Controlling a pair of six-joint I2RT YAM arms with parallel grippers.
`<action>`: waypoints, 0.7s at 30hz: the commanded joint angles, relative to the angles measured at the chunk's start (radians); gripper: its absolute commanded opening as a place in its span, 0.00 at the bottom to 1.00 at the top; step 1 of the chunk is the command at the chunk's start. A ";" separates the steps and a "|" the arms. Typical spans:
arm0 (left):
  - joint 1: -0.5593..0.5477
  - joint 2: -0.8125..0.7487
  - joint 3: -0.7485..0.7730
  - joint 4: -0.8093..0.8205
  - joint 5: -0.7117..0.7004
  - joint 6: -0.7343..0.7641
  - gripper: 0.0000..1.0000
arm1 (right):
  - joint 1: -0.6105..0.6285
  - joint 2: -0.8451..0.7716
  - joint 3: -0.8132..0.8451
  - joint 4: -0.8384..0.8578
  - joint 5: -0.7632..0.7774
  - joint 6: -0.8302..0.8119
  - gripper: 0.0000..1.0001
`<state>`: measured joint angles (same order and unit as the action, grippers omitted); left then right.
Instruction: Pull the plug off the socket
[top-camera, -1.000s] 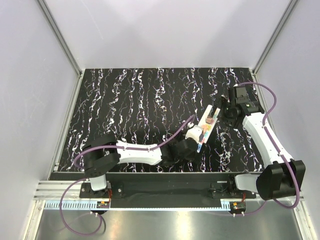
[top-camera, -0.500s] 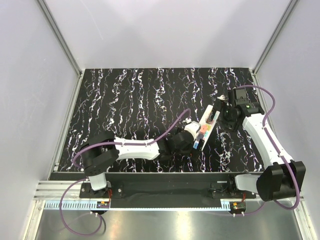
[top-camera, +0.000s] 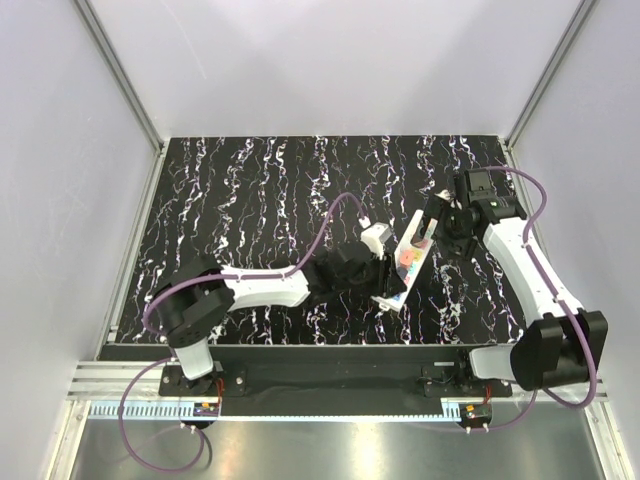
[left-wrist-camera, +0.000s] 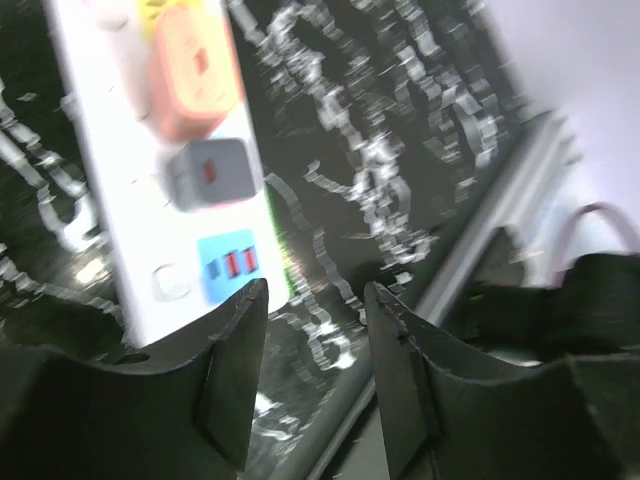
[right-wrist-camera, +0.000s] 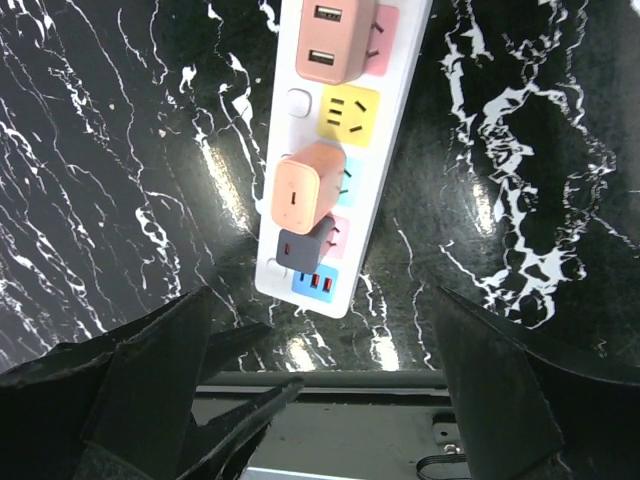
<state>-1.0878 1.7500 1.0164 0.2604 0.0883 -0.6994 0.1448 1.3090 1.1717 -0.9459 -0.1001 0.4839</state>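
1. Plug (right-wrist-camera: 310, 195): small and orange, it is seated in the socket (right-wrist-camera: 393, 140). It covers a blue face, with a bare yellow face on 1 side and a grey plug (right-wrist-camera: 303, 247) just beside it on the other.
2. Left fingers (left-wrist-camera: 235, 380): part-way spread, with only table (top-camera: 250, 200) showing in the gap and nothing pinched. They hover well above the table, just beside the socket's near end, where the blue USB face is. 1 finger overlaps that end's corner in the wrist view; it does not touch.
3. Socket: a long white strip lying flat and slanted on the table's right half, between the 2 arms. From the far end it carries a pink adapter (right-wrist-camera: 335, 40) with 2 USB ports, then the yellow face, the plug, the grey plug and the USB face.
4. Right fingers (right-wrist-camera: 150, 380): spread wide and pinching nothing. They hang at the socket's far end. In the wrist view the socket runs down the middle between them, well apart from either finger.
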 joint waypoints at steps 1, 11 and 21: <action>0.003 0.032 0.016 0.158 0.114 -0.086 0.45 | 0.001 0.042 0.037 0.001 -0.049 0.027 0.95; 0.029 0.094 -0.067 0.266 0.153 -0.196 0.19 | 0.050 0.145 0.059 0.053 -0.070 0.061 0.80; 0.068 0.161 -0.055 0.249 0.159 -0.236 0.14 | 0.078 0.176 0.017 0.082 0.017 0.107 0.49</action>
<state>-1.0275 1.8767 0.9340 0.4629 0.2180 -0.9131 0.2115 1.4918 1.1938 -0.8948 -0.1280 0.5556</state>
